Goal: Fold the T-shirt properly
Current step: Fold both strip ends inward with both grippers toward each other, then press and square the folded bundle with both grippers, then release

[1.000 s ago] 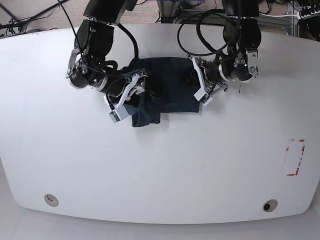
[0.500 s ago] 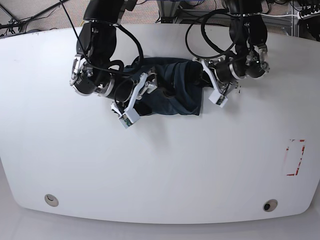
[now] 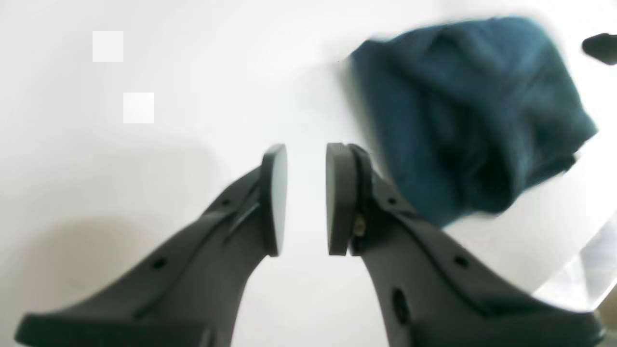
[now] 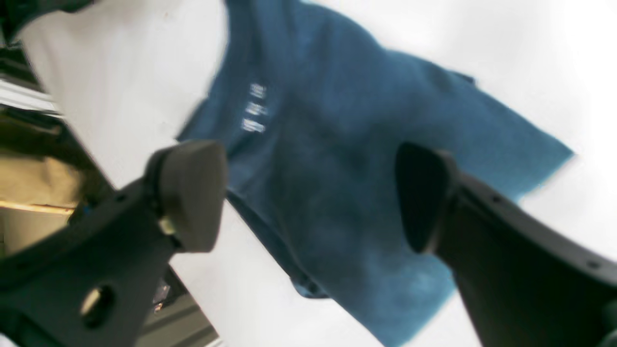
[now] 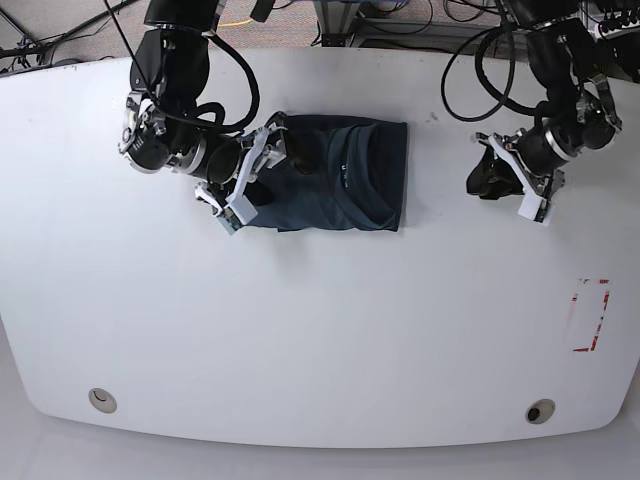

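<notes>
White surface [image 5: 320, 330] fills most of the base view, w/ cables and frame bits along the far edge. T-shirt [image 5: 345, 175] lies near the far-middle of it, already folded down to a compact navy rectangle, edges fairly square, a few wrinkles on top. Right arm sits at the shirt's left side in base view; its hand [image 4: 308, 197] hovers over the cloth w/ jaws spread wide, nothing gripped, fabric showing between them. Left arm is well apart from the shirt, off toward the other side of the surface; its hand [image 3: 303, 197] is nearly closed, only a narrow gap between the pads [image 3: 274, 197], nothing held, bare surface under it and the shirt off to one side in its wrist view. Step in hand, as I judge it: folding looks still under way, both hands clear of the cloth, so approx. the regrasp stage. Next move prob. calls for closing the right hand on the cloth, then bringing the left hand back to grip it too. No containers in view. Small red-edged mark [image 5: 590, 315] sits near one side of the surface, nothing on it.
</notes>
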